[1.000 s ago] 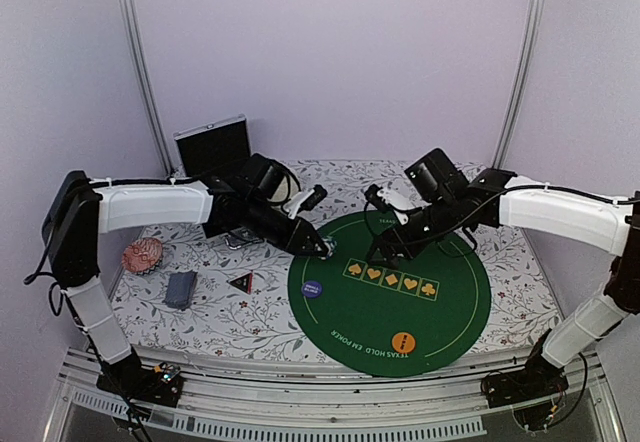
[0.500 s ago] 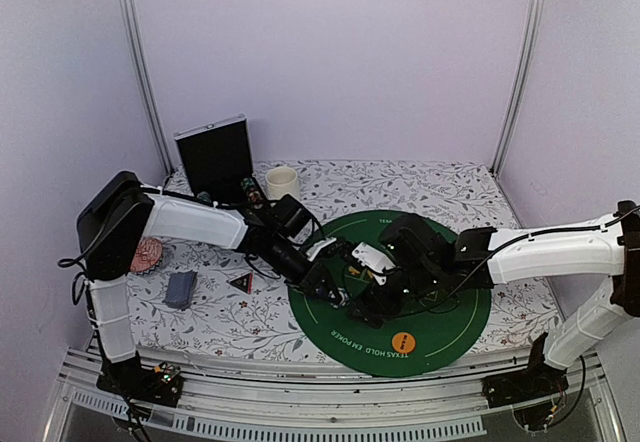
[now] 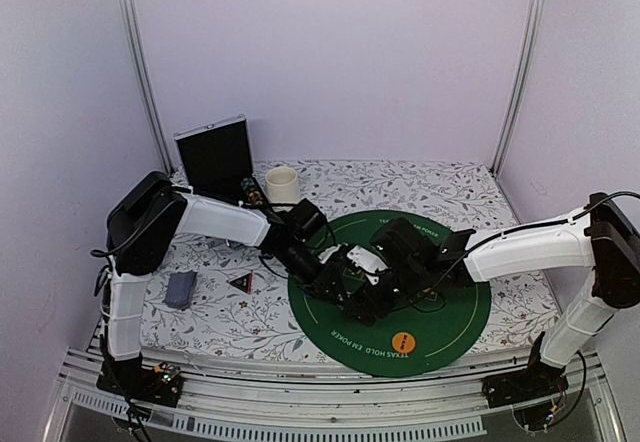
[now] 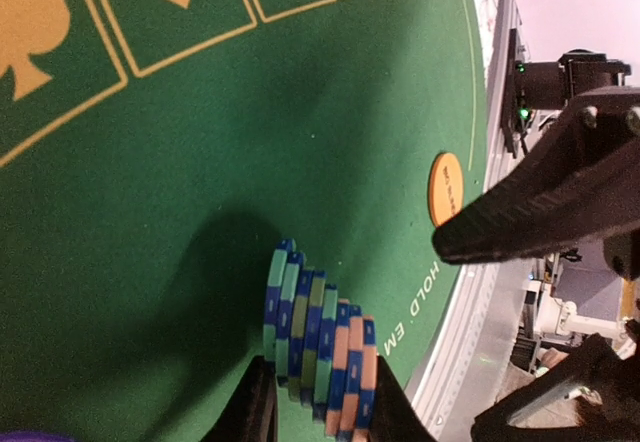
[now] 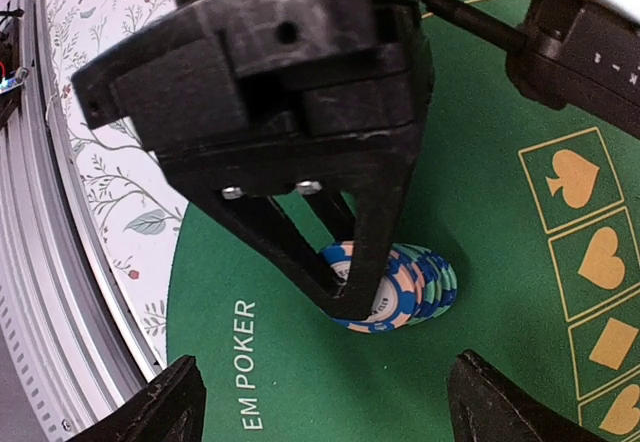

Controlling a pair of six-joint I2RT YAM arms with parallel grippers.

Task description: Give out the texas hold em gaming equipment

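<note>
My left gripper (image 4: 320, 387) is shut on a leaning stack of blue, pale green and salmon poker chips (image 4: 318, 337), low over the near-left part of the green mat (image 4: 250, 142). In the right wrist view the left gripper (image 5: 350, 297) pinches the same stack (image 5: 415, 282), which touches the mat. My right gripper (image 5: 325, 402) is open wide, just in front of the stack and empty. In the top view the left gripper (image 3: 337, 284) and the right gripper (image 3: 368, 302) meet on the mat. The orange disc (image 3: 404, 342) lies near the mat's front edge. The black-red triangular token (image 3: 240, 282) and the grey-blue cards (image 3: 180, 289) lie on the floral cloth to the left.
A cream mug (image 3: 282, 182) and a silver-edged black case (image 3: 213, 154) stand at the back left. The mat's card-suit boxes (image 4: 160, 12) lie beyond the stack. The table's metal front rail (image 5: 40, 262) runs close by.
Both arms have swung in and down to the near-left part of the mat. The two grippers, apart before, now sit close together around the chip stack.
</note>
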